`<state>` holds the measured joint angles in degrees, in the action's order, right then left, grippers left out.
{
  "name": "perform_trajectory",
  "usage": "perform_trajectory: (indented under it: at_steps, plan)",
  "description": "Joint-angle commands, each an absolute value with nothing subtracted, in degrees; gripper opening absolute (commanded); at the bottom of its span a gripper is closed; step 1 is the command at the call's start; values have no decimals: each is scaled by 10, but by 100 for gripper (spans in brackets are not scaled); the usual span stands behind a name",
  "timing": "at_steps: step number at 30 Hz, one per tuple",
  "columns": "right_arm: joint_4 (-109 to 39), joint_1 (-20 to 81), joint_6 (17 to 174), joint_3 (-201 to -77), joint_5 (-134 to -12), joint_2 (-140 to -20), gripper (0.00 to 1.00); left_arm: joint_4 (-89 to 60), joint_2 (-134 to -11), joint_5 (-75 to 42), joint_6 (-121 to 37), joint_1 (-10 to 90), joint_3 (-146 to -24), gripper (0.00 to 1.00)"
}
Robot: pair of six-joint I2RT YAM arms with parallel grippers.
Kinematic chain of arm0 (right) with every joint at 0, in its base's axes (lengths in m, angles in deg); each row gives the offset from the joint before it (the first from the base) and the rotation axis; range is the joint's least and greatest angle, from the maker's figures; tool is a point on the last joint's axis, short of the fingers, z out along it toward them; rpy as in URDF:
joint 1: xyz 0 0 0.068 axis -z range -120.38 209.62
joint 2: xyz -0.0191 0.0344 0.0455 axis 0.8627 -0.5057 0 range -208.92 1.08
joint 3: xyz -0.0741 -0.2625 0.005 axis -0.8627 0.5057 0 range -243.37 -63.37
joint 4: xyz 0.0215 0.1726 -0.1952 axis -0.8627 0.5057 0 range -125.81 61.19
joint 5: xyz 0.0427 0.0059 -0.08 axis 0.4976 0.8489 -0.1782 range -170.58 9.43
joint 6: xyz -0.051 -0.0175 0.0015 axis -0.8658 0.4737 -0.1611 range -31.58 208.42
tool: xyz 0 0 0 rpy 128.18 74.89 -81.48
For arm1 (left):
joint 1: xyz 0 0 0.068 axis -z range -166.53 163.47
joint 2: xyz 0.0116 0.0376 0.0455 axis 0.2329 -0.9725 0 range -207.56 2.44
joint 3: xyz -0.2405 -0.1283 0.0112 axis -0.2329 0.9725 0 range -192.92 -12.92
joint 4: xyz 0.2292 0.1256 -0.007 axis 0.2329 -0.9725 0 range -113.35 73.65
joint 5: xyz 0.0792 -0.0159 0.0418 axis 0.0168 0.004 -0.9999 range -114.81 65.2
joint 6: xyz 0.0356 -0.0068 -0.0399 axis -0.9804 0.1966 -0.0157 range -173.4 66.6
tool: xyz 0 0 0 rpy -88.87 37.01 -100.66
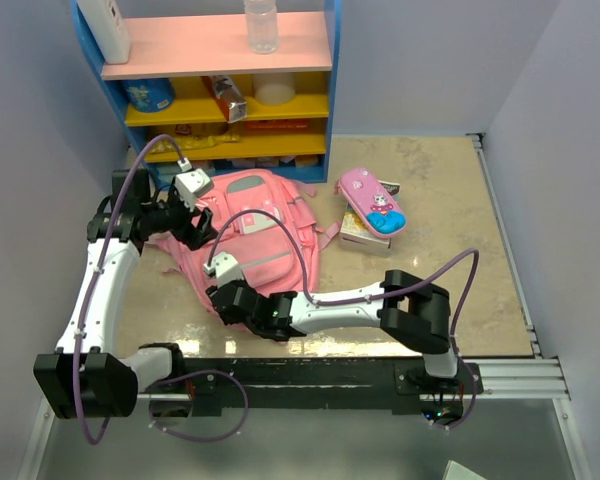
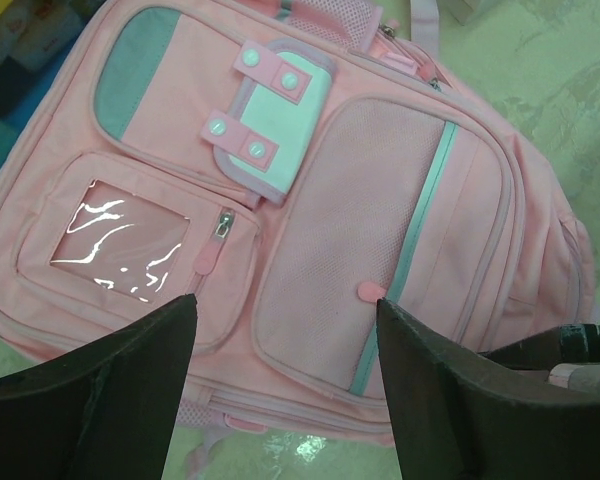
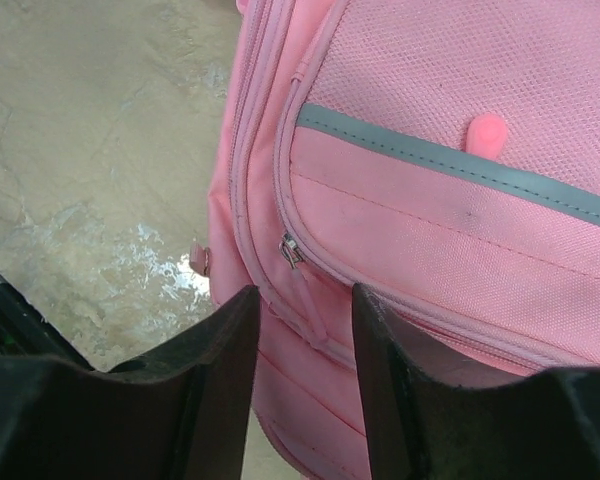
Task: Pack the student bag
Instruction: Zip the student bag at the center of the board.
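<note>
1. Two jaw pairs are held apart, empty, over student bag [image 1: 280,205], laid flat on worktop [image 1: 440,280].
2. Zip pull [image 3: 291,250] by right jaws is best pinched squarely, fabric pinned w/ left jaws.

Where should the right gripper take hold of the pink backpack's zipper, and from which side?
Grip the small metal zipper pull on the student bag, at the front pocket's rounded corner. It lies nearly flat just ahead of the partly closed right gripper, so I'd come straight down from above, jaws either side of the tab's narrow width.
</note>
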<state>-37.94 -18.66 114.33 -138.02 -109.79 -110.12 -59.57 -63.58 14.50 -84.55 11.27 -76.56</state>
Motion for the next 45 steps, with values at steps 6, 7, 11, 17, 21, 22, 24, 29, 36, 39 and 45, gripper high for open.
perform_trajectory:
  at_steps: [6,7,11,17,21,22,24,29,36,39,45]
  plan:
    - [-337,-187,1163,-1406,-1127,-1102,36,-578,-615,158,-859,107,-751,77]
    - [-335,-186,1165,-1405,-1125,-1100,36,-578,-615,158,-858,107,-751,77]
    - [-331,-189,1169,-1405,-1122,-1093,36,-573,-611,156,-858,106,-747,76]
    - [-326,-189,1163,-1433,-1115,-1120,36,-571,-608,155,-857,105,-746,76]
    - [-324,-190,1165,-1448,-1108,-1138,34,-567,-608,161,-854,104,-747,76]
    - [-324,-189,1167,-1451,-1107,-1141,33,-566,-609,165,-851,104,-747,76]
    - [-314,-189,1166,-1465,-1104,-1152,31,-566,-613,169,-851,104,-748,76]
    - [-300,-189,1170,-1469,-1113,-1154,22,-568,-610,162,-856,104,-750,77]
    - [-294,-187,1179,-1434,-1141,-1105,0,-577,-610,160,-880,104,-735,76]
    - [-308,-185,1184,-1395,-1142,-1073,0,-596,-612,153,-934,104,-713,76]
    - [-319,-184,1205,-1346,-1114,-1032,0,-701,-633,140,-1101,101,-683,76]
